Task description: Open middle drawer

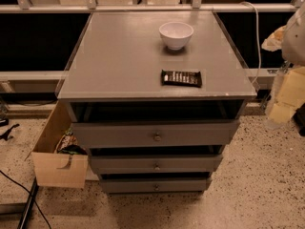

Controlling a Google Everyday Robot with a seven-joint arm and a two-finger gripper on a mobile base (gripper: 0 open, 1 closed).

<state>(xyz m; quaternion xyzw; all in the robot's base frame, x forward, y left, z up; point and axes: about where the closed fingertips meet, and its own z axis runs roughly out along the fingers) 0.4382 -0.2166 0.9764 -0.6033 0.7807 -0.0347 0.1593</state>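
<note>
The gray cabinet (143, 56) has three stacked drawer fronts. The middle drawer (190, 163) is a wide, low gray panel with a small round metal knob (156, 166) at its centre, and a dark gap shows above it. The taller top drawer (119, 133) stands out a little further, and the narrowest bottom drawer (124, 185) sits below. My arm comes in pale at the right edge. Its gripper (281, 104) hangs to the right of the cabinet above top-drawer height, well away from the middle knob and touching no drawer.
A white bowl (176, 34) and a dark snack bar (181, 78) sit on the cabinet top. An open cardboard box (57, 168) with items inside leans against the cabinet's left side. Cables (28, 204) lie on the speckled floor at the left. A white cable (258, 37) hangs at the right.
</note>
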